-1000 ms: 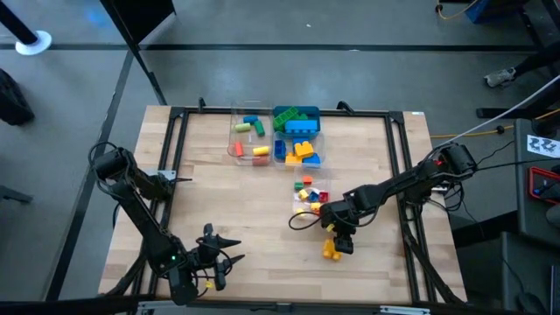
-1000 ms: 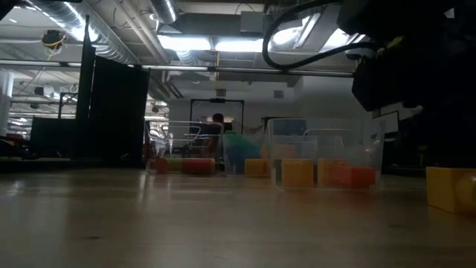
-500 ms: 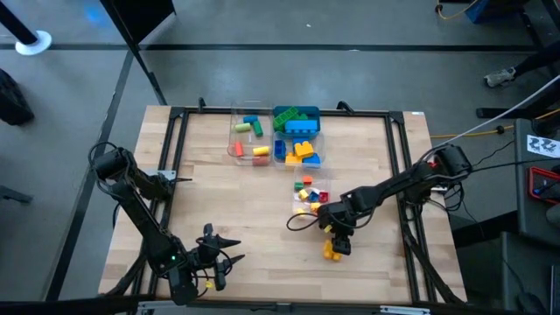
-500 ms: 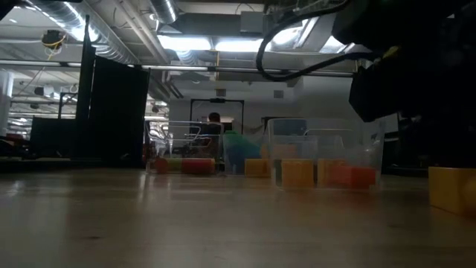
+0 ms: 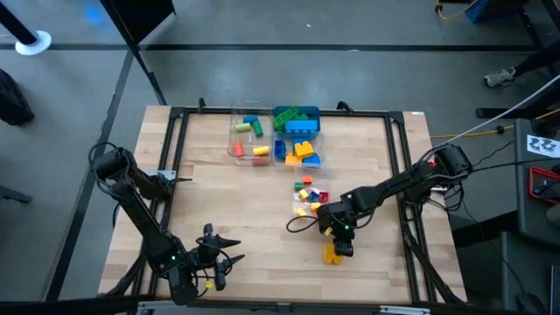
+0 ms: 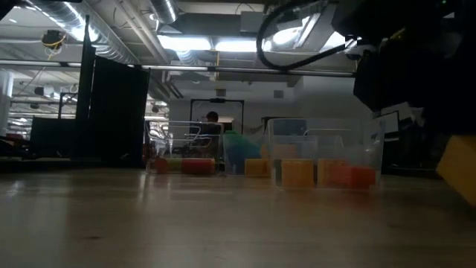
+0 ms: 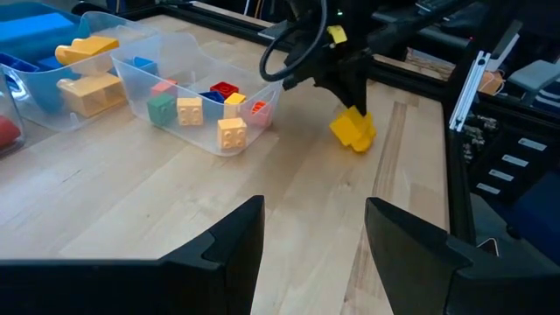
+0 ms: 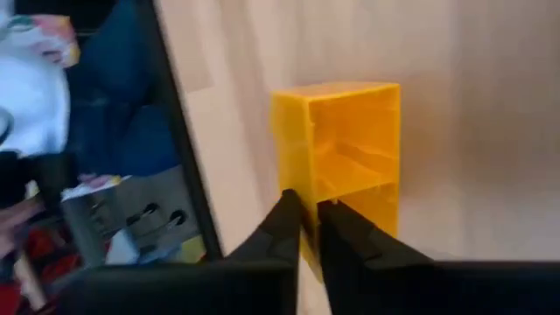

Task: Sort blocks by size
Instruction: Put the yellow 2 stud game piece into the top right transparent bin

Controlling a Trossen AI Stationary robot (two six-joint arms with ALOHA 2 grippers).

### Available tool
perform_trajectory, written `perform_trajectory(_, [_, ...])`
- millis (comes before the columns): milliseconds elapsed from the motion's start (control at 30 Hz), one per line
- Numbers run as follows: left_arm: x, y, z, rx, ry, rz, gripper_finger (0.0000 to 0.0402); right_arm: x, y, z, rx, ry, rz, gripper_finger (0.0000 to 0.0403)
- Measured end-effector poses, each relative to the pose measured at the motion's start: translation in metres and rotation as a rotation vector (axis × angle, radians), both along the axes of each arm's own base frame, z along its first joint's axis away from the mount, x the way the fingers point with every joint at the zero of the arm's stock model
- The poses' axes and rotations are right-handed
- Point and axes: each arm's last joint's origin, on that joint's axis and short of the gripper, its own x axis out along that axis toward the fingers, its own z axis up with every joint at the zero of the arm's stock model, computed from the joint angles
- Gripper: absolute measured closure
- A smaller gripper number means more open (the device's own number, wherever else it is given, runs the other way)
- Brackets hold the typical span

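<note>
Your right gripper [image 5: 335, 248] pinches a wall of the yellow block [image 8: 341, 157], tilted at the table's near right. Three tubs [image 5: 248, 136] already hold sorted blocks [image 5: 298, 133]; this looks like the last loose one. Your left gripper [image 5: 213, 259] waits near the front edge, fingers apart.

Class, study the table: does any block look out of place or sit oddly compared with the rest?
Yes. One yellow block sits apart from the tubs, near the table's front right. It looks tilted, one end raised, because the right gripper is shut on its wall. Other blocks lie inside tubs.
</note>
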Motion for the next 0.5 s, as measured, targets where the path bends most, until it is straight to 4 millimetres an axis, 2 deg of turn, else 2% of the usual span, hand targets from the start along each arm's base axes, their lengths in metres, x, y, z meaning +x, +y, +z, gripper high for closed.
perform_trajectory(67, [0.000, 0.000, 0.000, 0.000, 0.000, 0.000, 0.0218, 0.001, 0.001, 0.001, 0.032, -0.010, 0.006, 0.0391])
perform_trajectory(200, [0.003, 0.002, 0.000, 0.010, -0.006, 0.016, 0.0218, 0.009, 0.005, 0.009, 0.099, -0.014, -0.011, 0.0387])
perform_trajectory(367, [0.016, 0.014, 0.000, 0.032, 0.007, 0.059, 0.0218, 0.026, 0.012, 0.035, 0.195, -0.077, 0.026, 0.0395])
perform_trajectory(500, [0.033, 0.029, -0.001, 0.063, 0.057, 0.082, 0.0218, 0.043, 0.018, 0.065, 0.239, -0.179, 0.051, 0.0393])
